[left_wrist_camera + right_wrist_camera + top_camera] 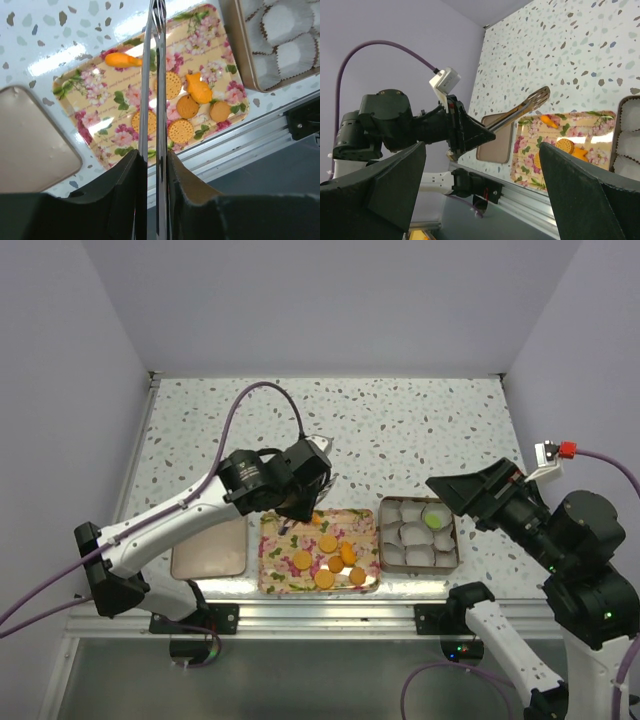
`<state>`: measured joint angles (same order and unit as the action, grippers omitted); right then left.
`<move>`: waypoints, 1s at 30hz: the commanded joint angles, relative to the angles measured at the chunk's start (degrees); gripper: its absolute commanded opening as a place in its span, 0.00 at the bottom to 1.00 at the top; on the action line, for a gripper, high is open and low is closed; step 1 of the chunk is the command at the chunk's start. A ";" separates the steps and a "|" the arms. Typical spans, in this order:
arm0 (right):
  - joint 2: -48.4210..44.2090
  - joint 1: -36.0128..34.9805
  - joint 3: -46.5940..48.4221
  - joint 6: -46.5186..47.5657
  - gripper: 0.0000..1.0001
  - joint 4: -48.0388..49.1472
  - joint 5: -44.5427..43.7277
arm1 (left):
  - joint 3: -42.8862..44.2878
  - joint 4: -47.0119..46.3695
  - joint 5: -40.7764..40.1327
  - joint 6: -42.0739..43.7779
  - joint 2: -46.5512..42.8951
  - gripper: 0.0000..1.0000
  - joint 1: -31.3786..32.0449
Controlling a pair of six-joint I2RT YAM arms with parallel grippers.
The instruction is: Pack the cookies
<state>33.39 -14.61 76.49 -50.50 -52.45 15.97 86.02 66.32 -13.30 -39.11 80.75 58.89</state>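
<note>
Left gripper is hanging above the flowered tray. Its long metal blades are pointing far-right, with the tips reaching past the tray's far edge. Blades are sitting nearly together with only a sliver of gap, and nothing is caught between them.

Orange cookies are lying flat on the tray beneath the blades, not in them. In the left wrist view, two rounds are peeking out from behind the blades. Three more are sitting right of them, toward the tray's near right corner. Two fish-shaped pieces are lying there too: one among the rounds, one alone left of the blades at the far side.

Right gripper is hovering at the far right corner of the tin, jaws spread wide and holding nothing. Green cookie is sitting in one of the paper cups in that same corner, just near of the right fingertips.

Tin is sitting just right of the tray. Tan lid is lying just left of it.
</note>
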 commanded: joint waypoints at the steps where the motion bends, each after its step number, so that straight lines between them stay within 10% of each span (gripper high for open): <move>1: -0.34 -0.07 2.61 1.11 0.99 -0.38 -1.38 | 6.34 -0.32 0.20 3.07 0.98 0.33 -0.01; 9: -0.25 -0.07 4.19 1.63 0.99 -1.69 -2.96 | 9.97 1.61 0.38 4.66 3.54 0.41 0.34; 30: 0.54 0.02 0.24 0.75 0.99 0.59 -1.20 | -17.99 -1.81 -1.99 0.00 -6.84 0.59 -0.01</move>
<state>33.41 -14.63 76.75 -49.56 -53.82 13.28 69.19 67.75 -14.00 -38.50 74.46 59.00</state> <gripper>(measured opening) 0.987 0.589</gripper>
